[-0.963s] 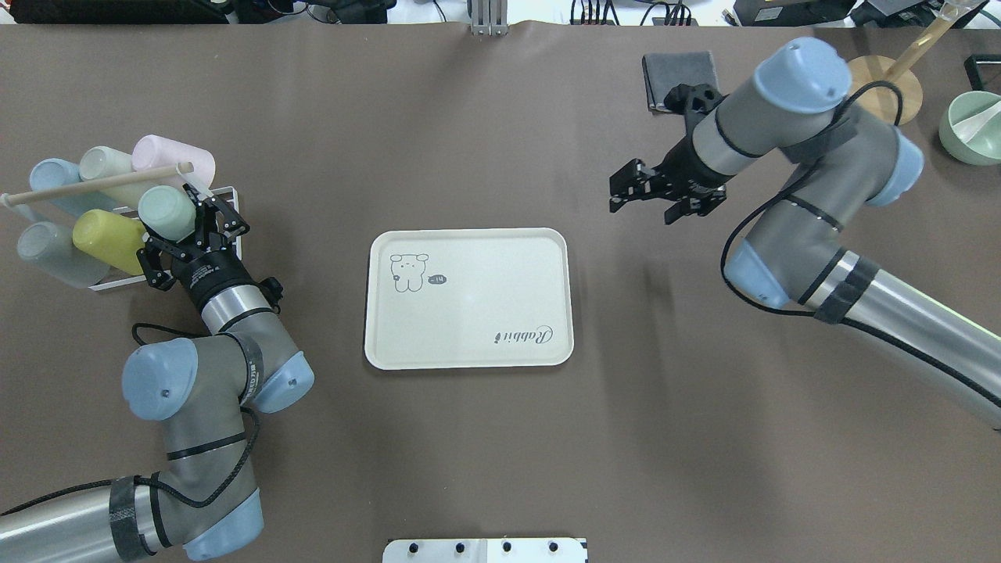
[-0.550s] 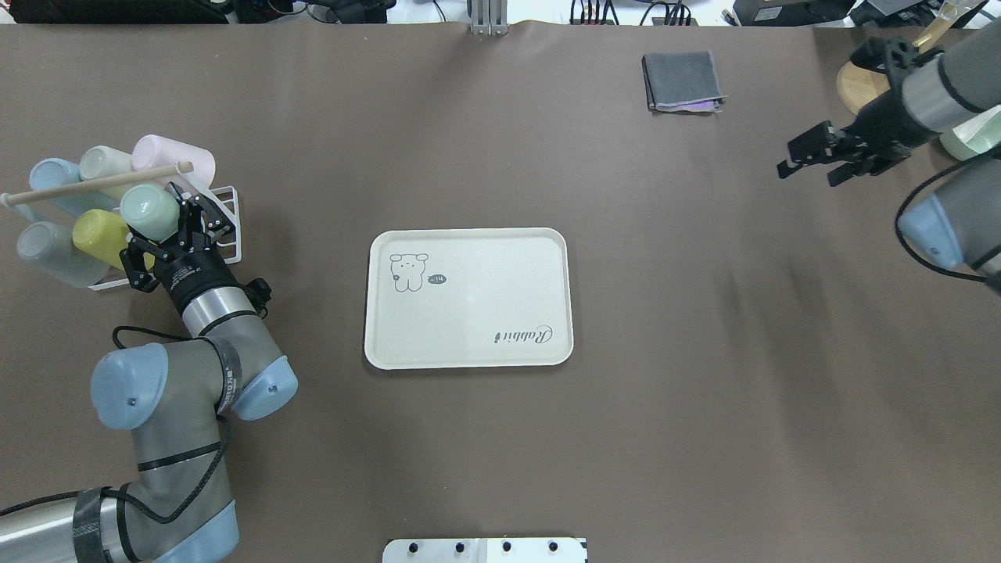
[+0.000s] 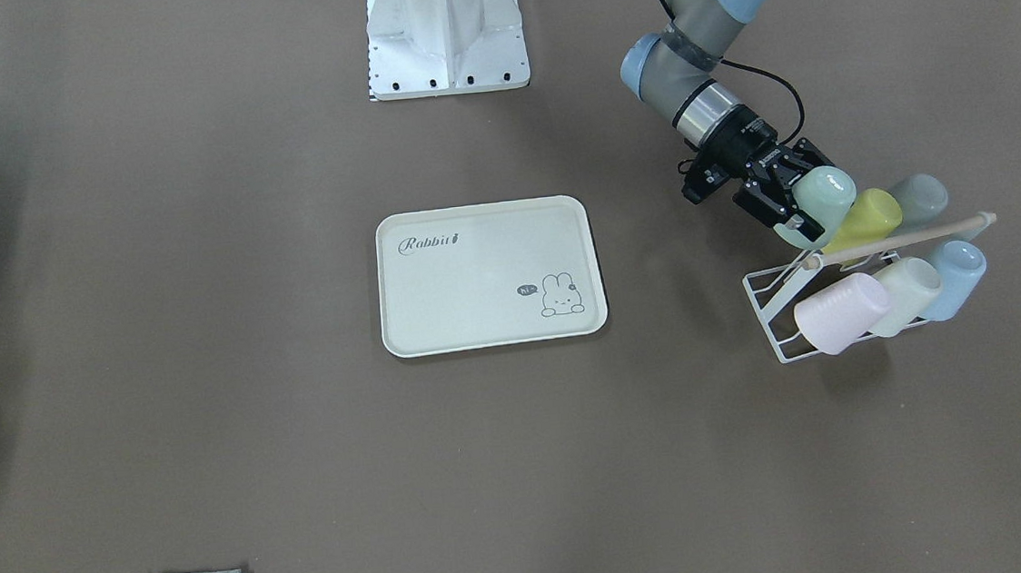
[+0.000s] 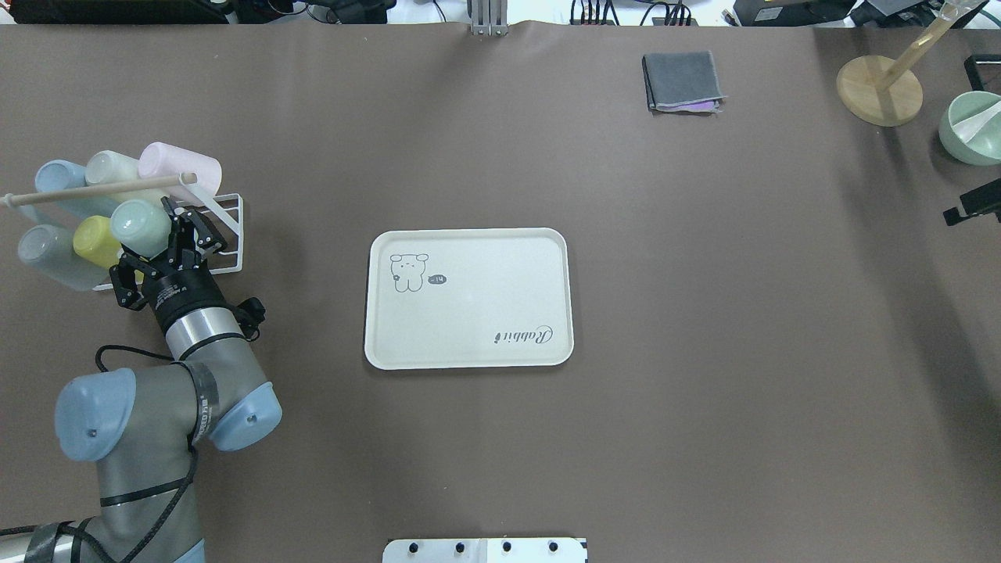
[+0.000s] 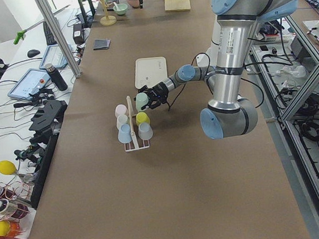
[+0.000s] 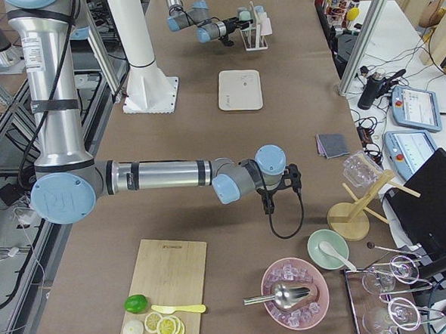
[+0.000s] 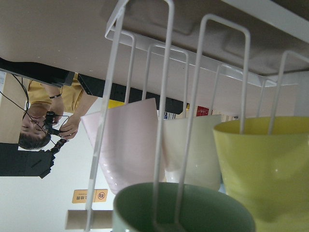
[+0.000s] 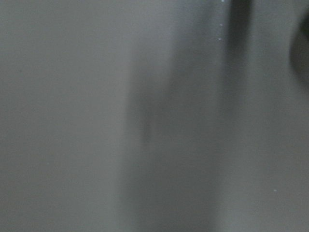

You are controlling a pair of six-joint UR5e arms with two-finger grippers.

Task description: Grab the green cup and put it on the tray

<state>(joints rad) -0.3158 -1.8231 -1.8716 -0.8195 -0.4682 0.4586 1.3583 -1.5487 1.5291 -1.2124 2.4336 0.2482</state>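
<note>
The green cup lies tilted on the white wire rack at the table's left, its base towards the overhead camera. My left gripper is shut on the green cup, one finger on each side. In the left wrist view the green cup's rim sits at the bottom with a wire peg inside it. The cream tray with the bunny drawing lies bare at the table's middle, well right of the rack. Only a black tip of my right gripper shows at the right edge; I cannot tell whether it is open.
On the rack around the green cup lie a yellow cup, a pink cup and paler ones, under a wooden dowel. At the far right are a folded grey cloth, a wooden stand and a green bowl.
My left gripper has drawn back and to the left with the green cup, and the rack has shifted a little. The right arm has swung away to the right edge.
</note>
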